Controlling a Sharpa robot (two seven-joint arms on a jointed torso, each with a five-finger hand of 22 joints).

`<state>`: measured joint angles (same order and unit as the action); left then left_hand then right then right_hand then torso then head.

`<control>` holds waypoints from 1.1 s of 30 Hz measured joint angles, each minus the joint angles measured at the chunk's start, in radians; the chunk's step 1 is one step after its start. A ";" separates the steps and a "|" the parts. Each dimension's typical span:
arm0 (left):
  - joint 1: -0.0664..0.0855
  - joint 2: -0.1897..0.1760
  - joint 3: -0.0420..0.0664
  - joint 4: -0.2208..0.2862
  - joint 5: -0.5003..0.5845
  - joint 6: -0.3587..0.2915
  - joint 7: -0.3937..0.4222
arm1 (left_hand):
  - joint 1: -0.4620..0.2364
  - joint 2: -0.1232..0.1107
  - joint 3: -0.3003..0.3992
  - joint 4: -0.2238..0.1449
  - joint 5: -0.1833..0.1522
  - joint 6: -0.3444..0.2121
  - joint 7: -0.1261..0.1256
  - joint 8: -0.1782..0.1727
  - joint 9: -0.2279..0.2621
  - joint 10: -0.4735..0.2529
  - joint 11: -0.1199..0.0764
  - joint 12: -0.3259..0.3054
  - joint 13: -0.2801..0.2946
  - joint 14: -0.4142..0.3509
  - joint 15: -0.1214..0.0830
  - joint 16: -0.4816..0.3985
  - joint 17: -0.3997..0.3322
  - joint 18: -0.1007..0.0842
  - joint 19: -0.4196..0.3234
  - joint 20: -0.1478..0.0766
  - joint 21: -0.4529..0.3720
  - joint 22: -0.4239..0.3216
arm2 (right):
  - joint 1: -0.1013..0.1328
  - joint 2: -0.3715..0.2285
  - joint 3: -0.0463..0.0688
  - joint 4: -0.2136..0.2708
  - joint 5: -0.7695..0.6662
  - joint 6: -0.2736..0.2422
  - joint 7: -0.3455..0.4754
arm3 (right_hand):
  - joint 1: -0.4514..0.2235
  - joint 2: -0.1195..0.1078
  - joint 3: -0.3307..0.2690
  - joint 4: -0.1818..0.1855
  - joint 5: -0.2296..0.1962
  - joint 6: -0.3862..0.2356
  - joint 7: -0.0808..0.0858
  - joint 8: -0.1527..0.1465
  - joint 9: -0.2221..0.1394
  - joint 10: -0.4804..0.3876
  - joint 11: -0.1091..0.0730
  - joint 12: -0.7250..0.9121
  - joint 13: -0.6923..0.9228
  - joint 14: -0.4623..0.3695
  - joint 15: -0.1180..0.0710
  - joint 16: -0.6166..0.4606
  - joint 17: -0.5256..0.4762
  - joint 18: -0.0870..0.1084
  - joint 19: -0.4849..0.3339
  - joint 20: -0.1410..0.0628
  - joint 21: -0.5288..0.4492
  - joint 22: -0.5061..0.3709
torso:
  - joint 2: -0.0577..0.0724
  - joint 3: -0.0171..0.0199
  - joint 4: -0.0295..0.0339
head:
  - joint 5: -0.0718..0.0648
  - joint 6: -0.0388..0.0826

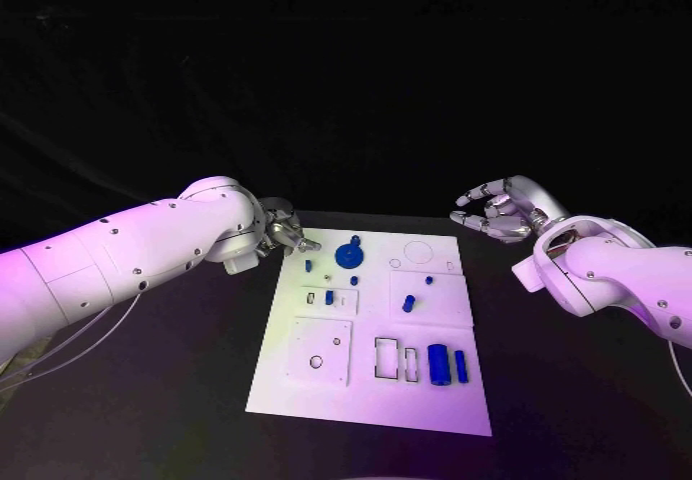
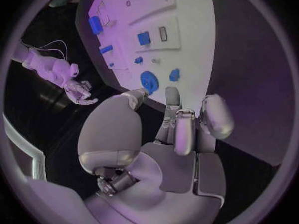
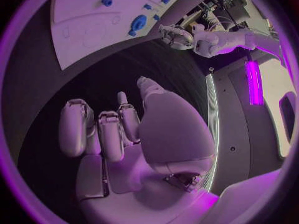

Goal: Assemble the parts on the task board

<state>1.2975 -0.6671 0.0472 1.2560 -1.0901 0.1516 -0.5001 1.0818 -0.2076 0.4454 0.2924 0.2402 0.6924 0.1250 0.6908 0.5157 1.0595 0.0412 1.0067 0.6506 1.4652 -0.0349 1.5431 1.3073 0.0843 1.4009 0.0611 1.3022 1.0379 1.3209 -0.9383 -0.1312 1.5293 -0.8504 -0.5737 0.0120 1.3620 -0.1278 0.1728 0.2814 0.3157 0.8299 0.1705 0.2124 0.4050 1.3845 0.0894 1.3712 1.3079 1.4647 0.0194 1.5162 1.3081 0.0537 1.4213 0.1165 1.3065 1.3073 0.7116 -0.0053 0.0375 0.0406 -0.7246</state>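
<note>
Early going by the look of it: flat white rectangular task board (image 1: 368,380) with small blue plastic parts (image 1: 437,362) loose across it, few seated. Round blue gear-like part (image 1: 349,256) just ahead of the left hand (image 1: 283,236) fingertips, fingers apart, gripping nothing. Right hand (image 1: 498,212) well off the board, fingers loosely curled, empty.

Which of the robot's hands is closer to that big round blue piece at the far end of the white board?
The left hand. It hovers just off the board's far left corner, beside the round blue piece. The right hand is raised beyond the board's far right corner, farther off.
</note>
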 measured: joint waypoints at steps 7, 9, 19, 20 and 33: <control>0.000 0.033 -0.016 -0.056 -0.010 0.011 0.001 | 0.000 0.000 -0.011 0.000 0.000 0.012 -0.004 0.000 -0.005 0.004 0.003 0.002 -0.001 0.000 0.000 0.000 0.000 0.000 0.000 0.000 0.000 0.003 | 0.000 0.001 0.000 0.000 0.000 0.000 0.000 | 0.000 0.000 0.000 0.000 0.000 0.000 0.000 0.000 0.000 0.000 0.000 0.000 0.000 0.000 0.000 0.000 0.000 0.000 0.000 0.000 0.000 0.000 | 0.000 -0.0005 -0.0008 | 0.000 -0.002; -0.001 0.039 -0.019 -0.067 -0.011 0.016 0.001 | 0.000 0.000 -0.015 0.001 0.000 0.018 -0.004 0.000 -0.007 0.008 0.000 0.007 0.001 0.000 0.000 0.000 0.000 0.000 0.000 0.000 0.000 0.004 | 0.000 0.001 0.000 0.000 0.000 0.000 0.000 | 0.000 0.000 0.000 0.000 0.000 0.000 0.000 0.000 0.000 0.000 0.000 0.000 0.000 0.000 0.000 0.000 0.000 0.000 0.000 0.000 0.000 0.000 | 0.001 -0.0005 -0.0009 | 0.000 -0.004; -0.001 0.062 -0.030 -0.103 -0.013 0.045 0.001 | -0.023 0.023 -0.037 0.001 0.000 0.048 -0.013 0.008 -0.014 0.033 -0.007 0.028 0.023 0.000 0.000 0.000 0.000 0.000 0.003 0.002 0.012 0.022 | -0.001 0.003 0.000 -0.001 0.000 0.000 0.000 | 0.000 0.000 0.000 0.000 0.000 0.000 0.000 0.000 0.000 0.000 0.000 0.000 0.000 0.000 0.000 0.000 0.000 0.000 0.000 0.000 0.000 0.001 | 0.000 0.0001 -0.0008 | -0.001 -0.008; -0.001 0.063 -0.031 -0.105 -0.013 0.048 0.000 | -0.026 0.026 -0.040 0.004 0.000 0.052 -0.017 0.013 -0.014 0.036 -0.011 0.033 0.026 0.000 0.000 0.000 0.000 0.000 0.004 0.004 0.012 0.024 | -0.001 0.003 0.000 -0.001 0.000 0.000 0.000 | 0.000 0.000 0.000 0.000 0.000 0.000 0.000 0.000 0.000 0.000 0.000 0.000 0.000 0.000 0.000 0.000 0.000 0.000 0.000 0.000 0.000 0.001 | 0.000 0.0001 -0.0005 | -0.001 -0.008; -0.002 0.073 -0.037 -0.117 -0.012 0.083 0.000 | -0.026 0.026 -0.050 0.000 0.000 0.082 -0.029 0.033 -0.014 0.056 -0.020 0.053 0.049 0.001 -0.001 0.000 0.000 0.000 0.009 -0.002 0.019 0.035 | -0.001 0.005 0.000 -0.002 0.000 0.000 0.000 | 0.000 0.000 0.000 0.000 0.000 0.000 0.000 0.000 0.000 0.000 0.000 0.000 0.000 0.000 0.000 0.000 0.000 0.000 0.000 0.000 0.000 0.001 | -0.001 0.0005 -0.0002 | -0.001 -0.013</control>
<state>1.2958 -0.5944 0.0106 1.1387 -1.1022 0.2345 -0.5006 1.0554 -0.1812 0.3958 0.2924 0.2401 0.7743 0.0963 0.7237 0.5017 1.1155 0.0215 1.0601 0.6996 1.4658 -0.0359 1.5431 1.3073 0.0842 1.4100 0.0591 1.3216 1.0733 1.3200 -0.9332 -0.1313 1.5274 -0.8503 -0.5736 0.0119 1.3620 -0.1278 0.1728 0.2814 0.3157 0.8299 0.1705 0.2123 0.4049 1.3845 0.0894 1.3712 1.3076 1.4647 0.0194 1.5162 1.3078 0.0537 1.4213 0.1165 1.3066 1.3079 0.7104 -0.0048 0.0373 0.0391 -0.7372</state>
